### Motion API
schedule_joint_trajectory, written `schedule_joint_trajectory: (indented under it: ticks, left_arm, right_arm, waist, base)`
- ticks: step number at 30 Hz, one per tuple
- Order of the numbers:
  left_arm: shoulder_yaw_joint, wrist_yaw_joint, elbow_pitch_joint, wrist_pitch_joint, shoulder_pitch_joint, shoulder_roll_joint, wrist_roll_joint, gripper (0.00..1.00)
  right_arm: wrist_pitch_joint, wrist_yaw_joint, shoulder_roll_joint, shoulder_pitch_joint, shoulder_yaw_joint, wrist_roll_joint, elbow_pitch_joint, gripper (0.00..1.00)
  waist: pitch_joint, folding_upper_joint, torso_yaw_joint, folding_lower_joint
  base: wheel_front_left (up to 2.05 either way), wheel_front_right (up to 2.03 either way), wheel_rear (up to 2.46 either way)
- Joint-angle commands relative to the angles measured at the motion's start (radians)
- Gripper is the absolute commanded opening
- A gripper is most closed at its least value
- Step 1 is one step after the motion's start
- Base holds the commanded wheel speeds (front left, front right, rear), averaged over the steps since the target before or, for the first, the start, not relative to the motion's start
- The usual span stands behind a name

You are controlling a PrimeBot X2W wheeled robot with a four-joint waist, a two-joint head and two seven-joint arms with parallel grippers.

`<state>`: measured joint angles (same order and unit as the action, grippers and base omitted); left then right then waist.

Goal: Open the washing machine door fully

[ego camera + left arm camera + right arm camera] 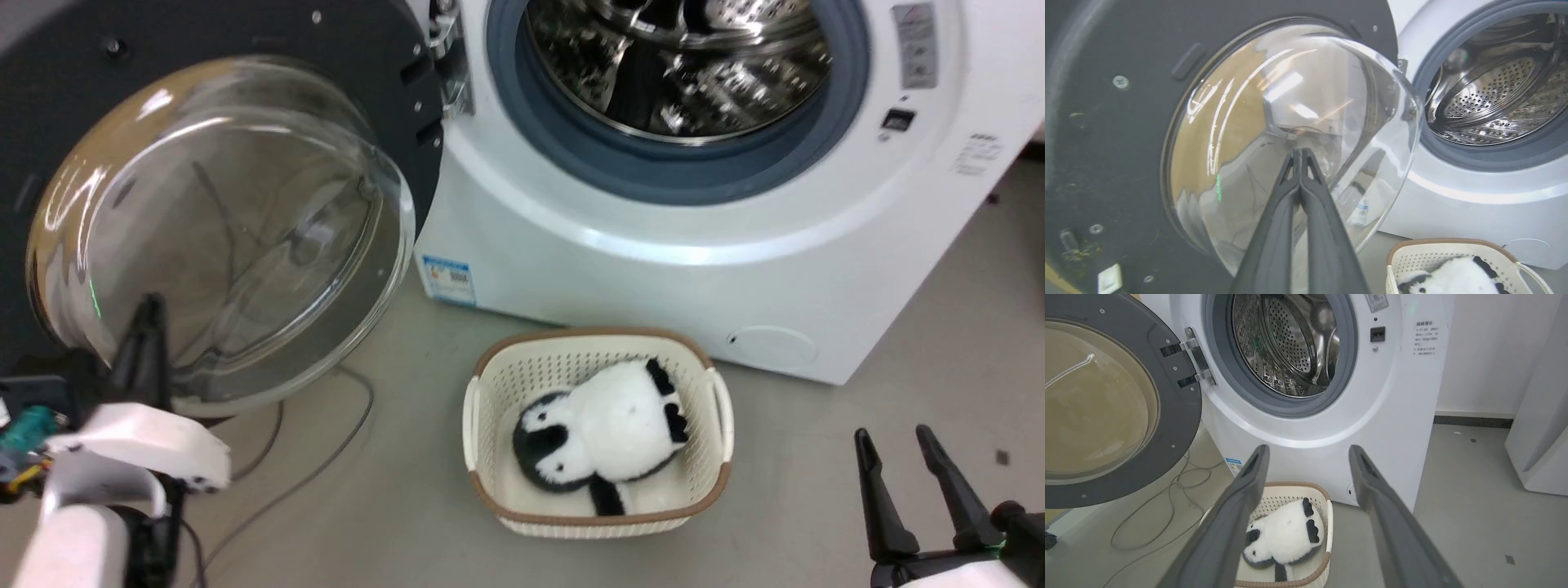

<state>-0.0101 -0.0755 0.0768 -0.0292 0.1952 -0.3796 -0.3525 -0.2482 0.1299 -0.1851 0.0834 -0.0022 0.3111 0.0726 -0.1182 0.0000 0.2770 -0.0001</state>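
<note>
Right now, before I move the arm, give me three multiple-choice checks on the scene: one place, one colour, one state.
1. Where is the basket? A on the floor before the washing machine; B inside it; C on top of it.
2. The plush toy is: A red; B green; C black and white.
3. The washing machine door is: A shut; B swung open; C off its hinges.
Answers: A, it stands on the floor under the opening; C, white body, black patches; B, the door hangs on its hinge, leaving the drum exposed.
</note>
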Motion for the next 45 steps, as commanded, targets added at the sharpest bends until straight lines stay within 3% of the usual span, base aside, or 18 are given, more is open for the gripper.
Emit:
schedule_joint_trajectory:
  ticks: [1,7,12,26,28,45]
  left_arm:
    - [0.007,0.004,-0.014,0.002,-0.015,0.009,0.006,0.0]
    - [0.1,0.018,-0.101,-0.003,-0.07,0.052,0.035,0.0]
    - [0.144,0.004,-0.14,-0.029,-0.108,0.087,0.056,0.0]
    - [0.225,-0.03,-0.116,-0.121,-0.256,0.163,0.072,0.01]
    - [0.228,-0.035,-0.102,-0.131,-0.265,0.178,0.065,1.0]
    - [0.243,-0.067,-0.048,-0.189,-0.291,0.204,0.072,1.0]
  right_arm:
    - [-0.006,0.001,0.0,0.001,-0.004,-0.008,-0.011,1.0]
    - [-0.012,0.001,0.013,0.019,-0.027,-0.02,-0.05,1.0]
    - [-0.013,0.001,0.012,0.028,-0.016,-0.074,-0.078,1.0]
    - [-0.013,0.001,0.056,0.067,0.004,-0.069,-0.116,1.0]
    - [-0.013,0.001,0.055,0.07,0.005,-0.067,-0.112,1.0]
    - [-0.013,0.001,0.058,0.074,0.013,-0.049,-0.074,1.0]
  waist:
    - [0.033,0.0,-0.024,0.0001]
    - [0.078,0.0,-0.074,0.0001]
    - [0.096,0.0,-0.123,0.0001]
    - [0.128,0.0,-0.225,0.0001]
    - [0.13,0.0,-0.232,0.0001]
    - [0.138,0.0,-0.264,0.0001]
  base:
    - [0.0,0.0,0.0]
    - [0.0,0.0,0.0]
    - [0.0,0.0,0.0]
    - [0.0,0.0,0.0]
    - [0.0,0.0,0.0]
    - [0.0,0.0,0.0]
